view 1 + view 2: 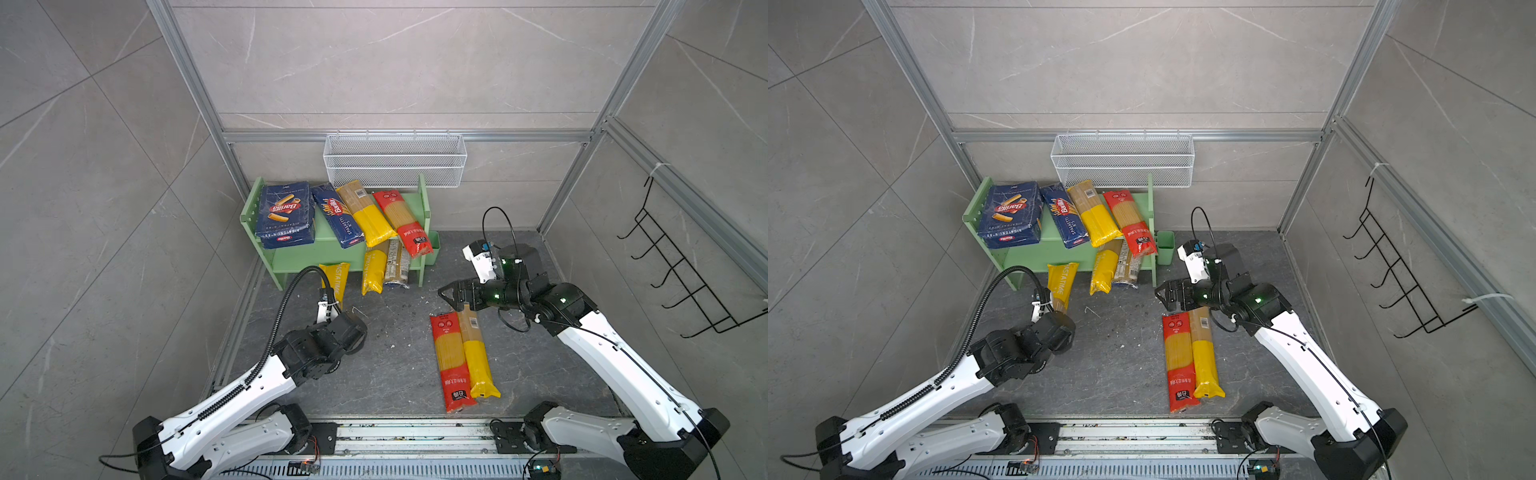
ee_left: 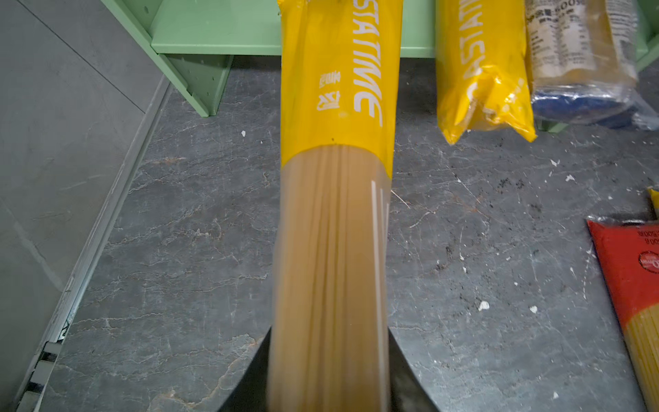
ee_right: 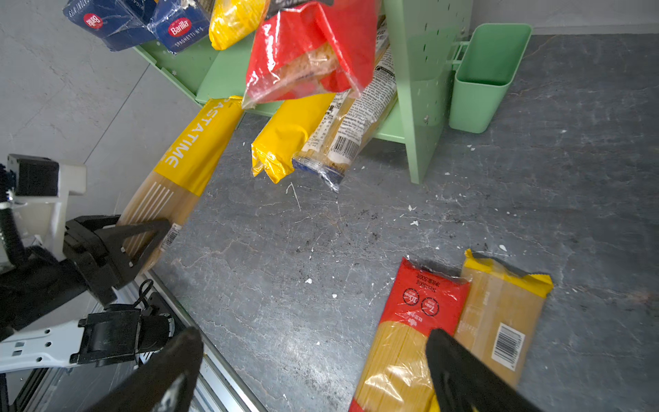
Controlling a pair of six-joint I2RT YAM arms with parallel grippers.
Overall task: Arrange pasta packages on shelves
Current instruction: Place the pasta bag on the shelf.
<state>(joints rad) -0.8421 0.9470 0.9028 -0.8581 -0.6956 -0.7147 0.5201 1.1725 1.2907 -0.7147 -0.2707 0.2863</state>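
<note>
At the lower board, left gripper was clamped on a spaghetti bag; right gripper stood spread, empty. Sliding it in level and straight seemed best.

In a top view: shelves sit at the back of the counter. Top board, left to right: stacked Barilla boxes, Barilla spaghetti pack, upper yellow bag, upper red bag. The last three overhang the front edge. Lower board: lower yellow bag and clear pack poke out front. PASTATIME bag has its yellow end at the lower board and its other end under the left pincer; the grip itself is hidden. Right pincer hangs at the far ends of loose red bag and loose yellow bag, which lie side by side, touching.
</note>
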